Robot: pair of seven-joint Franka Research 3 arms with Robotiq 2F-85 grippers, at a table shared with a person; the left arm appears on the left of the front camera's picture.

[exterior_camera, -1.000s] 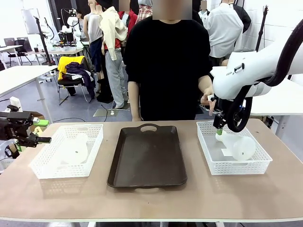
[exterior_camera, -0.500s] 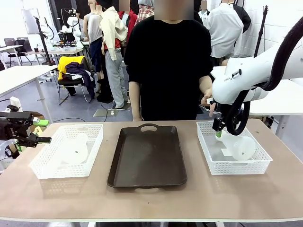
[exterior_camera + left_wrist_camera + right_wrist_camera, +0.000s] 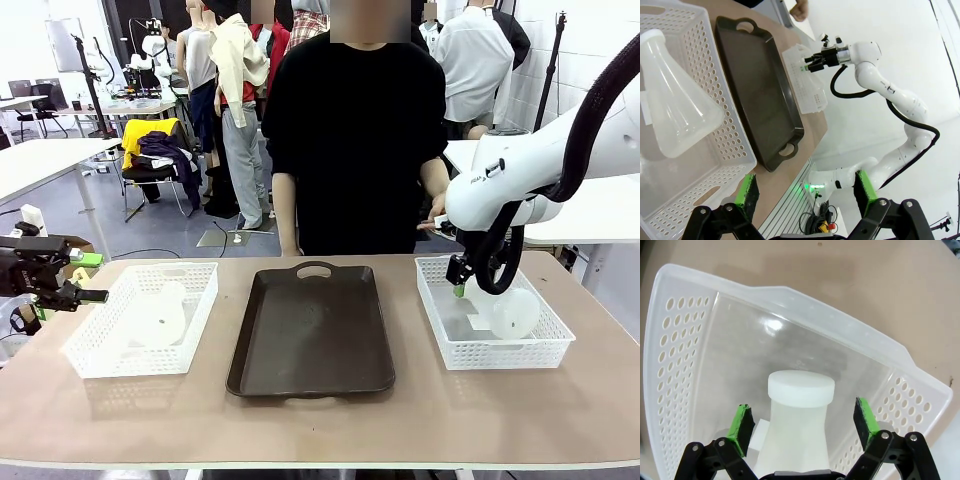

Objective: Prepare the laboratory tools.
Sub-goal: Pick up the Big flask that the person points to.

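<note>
One frosted-white flask (image 3: 510,312) lies on its side in the right mesh basket (image 3: 440,335). My right gripper (image 3: 459,286) hangs over its neck. In the right wrist view the flask's capped neck (image 3: 801,386) sits between the green pads (image 3: 741,423) of the right gripper (image 3: 802,426), which is open, with gaps on both sides. The other flask (image 3: 157,318) lies in the left basket (image 3: 95,365); up close the flask (image 3: 675,107) is tilted, neck at the upper left. My left gripper (image 3: 90,279) hovers left of that basket, open and holding nothing (image 3: 805,192).
A dark brown tray (image 3: 312,335) lies between the baskets, bare. A person in black stands at the far edge, one hand (image 3: 437,215) just behind the right basket. The front strip of the table (image 3: 320,420) is bare wood.
My right wrist has shifted slightly left and its gripper has come down a little over the basket. The left arm and both flasks have stayed put.
</note>
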